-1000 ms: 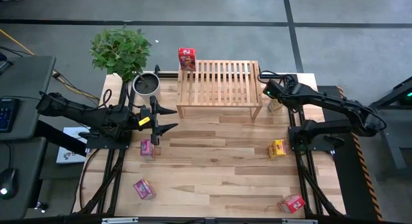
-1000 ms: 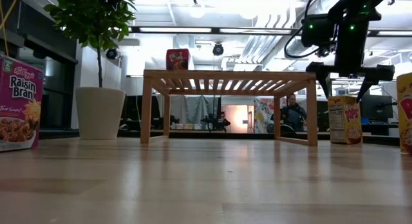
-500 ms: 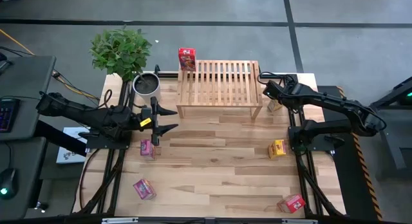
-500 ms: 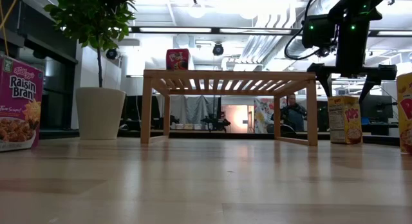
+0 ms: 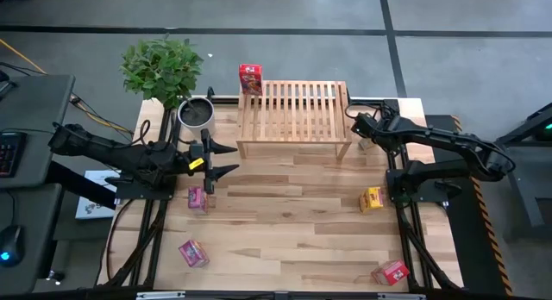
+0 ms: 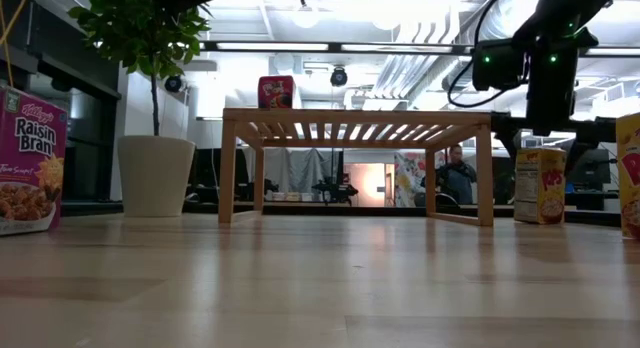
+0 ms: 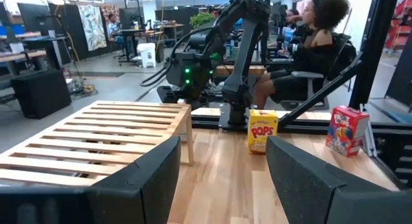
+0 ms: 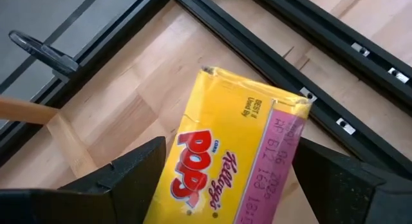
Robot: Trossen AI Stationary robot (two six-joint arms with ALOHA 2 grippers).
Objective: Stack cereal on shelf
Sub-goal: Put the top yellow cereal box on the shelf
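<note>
Right claw [image 8: 225, 179] is held open directly above a yellow Corn Pops box [image 8: 235, 156]; "Kellogg's", "POPS" and a "BEST IF USED BY" stamp can be read on it. The box stands between the fingers, not gripped, on the surface [image 5: 293, 222] just beside the shelf [image 5: 295, 110] leg. One red box [image 5: 251, 78] is seen at the shelf's far corner from this claw. Left claw [image 5: 226, 159] is held open, empty, in front of the shelf's other end; a Raisin Bran box [image 6: 30, 158] sits just below it, a second pink box [image 5: 193, 253] further forward. Another yellow box [image 5: 372, 199] and a red box [image 5: 390, 272] lie in front of the right claw. A potted plant [image 5: 164, 71] stands near the left claw.
</note>
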